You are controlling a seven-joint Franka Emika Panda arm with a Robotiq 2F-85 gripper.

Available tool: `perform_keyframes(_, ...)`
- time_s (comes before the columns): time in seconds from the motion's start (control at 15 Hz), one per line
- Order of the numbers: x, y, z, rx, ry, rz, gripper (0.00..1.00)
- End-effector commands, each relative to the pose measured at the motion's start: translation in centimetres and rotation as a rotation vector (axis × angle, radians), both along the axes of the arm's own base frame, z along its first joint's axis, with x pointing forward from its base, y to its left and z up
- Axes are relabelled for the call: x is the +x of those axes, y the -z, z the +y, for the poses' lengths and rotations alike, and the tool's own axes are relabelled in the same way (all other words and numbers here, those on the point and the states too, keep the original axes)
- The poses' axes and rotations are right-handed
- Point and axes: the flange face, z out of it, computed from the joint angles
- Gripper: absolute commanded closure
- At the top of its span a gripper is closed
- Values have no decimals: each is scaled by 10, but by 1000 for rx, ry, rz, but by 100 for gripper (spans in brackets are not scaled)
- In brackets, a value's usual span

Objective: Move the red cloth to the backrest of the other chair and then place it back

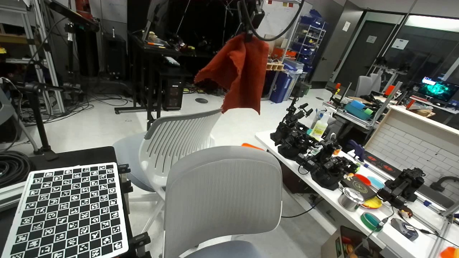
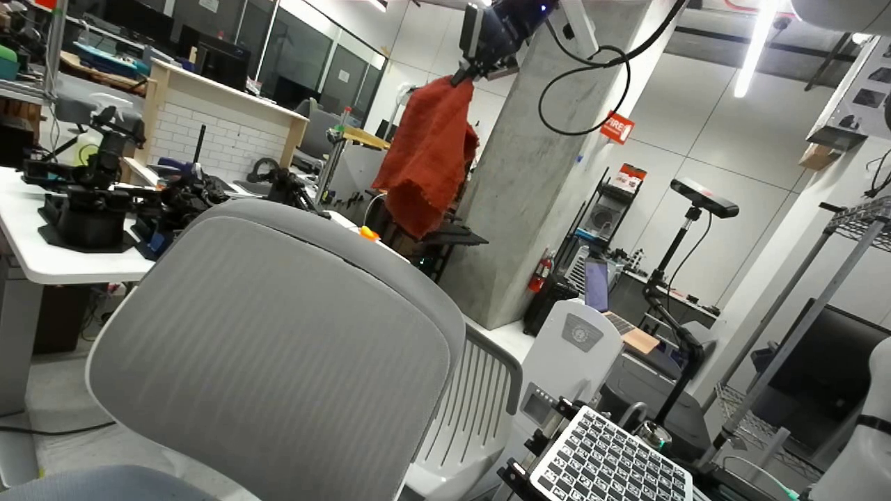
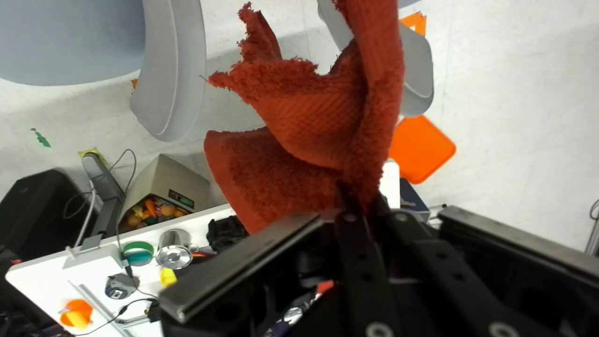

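The red cloth (image 1: 247, 71) hangs limp in the air in both exterior views (image 2: 426, 153). My gripper (image 1: 248, 36) is shut on its top edge, and also shows in an exterior view (image 2: 461, 76). In the wrist view, the fingertips (image 3: 361, 201) pinch the bunched cloth (image 3: 299, 175). The white ribbed backrest (image 1: 183, 134) stands below the cloth, whose lower corner overlaps its top end in this view. In an exterior view, the ribbed backrest (image 2: 473, 396) is partly hidden behind the plain grey backrest (image 2: 271, 334). The cloth appears clear of both backrests.
The plain grey backrest (image 1: 226, 193) stands in front of the ribbed chair. A white table (image 1: 315, 190) with black robot arms and dishes stands beside the chairs. A checkered board (image 1: 71, 211) lies on the opposite side. An orange square (image 3: 421, 149) shows in the wrist view.
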Motion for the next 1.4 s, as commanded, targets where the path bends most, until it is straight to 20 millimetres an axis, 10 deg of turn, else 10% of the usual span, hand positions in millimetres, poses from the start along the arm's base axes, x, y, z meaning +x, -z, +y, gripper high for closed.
perform_keyframes(0.0,-14,19,36,-33,-52,24,98)
perform_keyframes(0.67,-27,106,40,-102,-87,161,98)
perform_keyframes(1.33,-35,143,54,-134,-118,153,98)
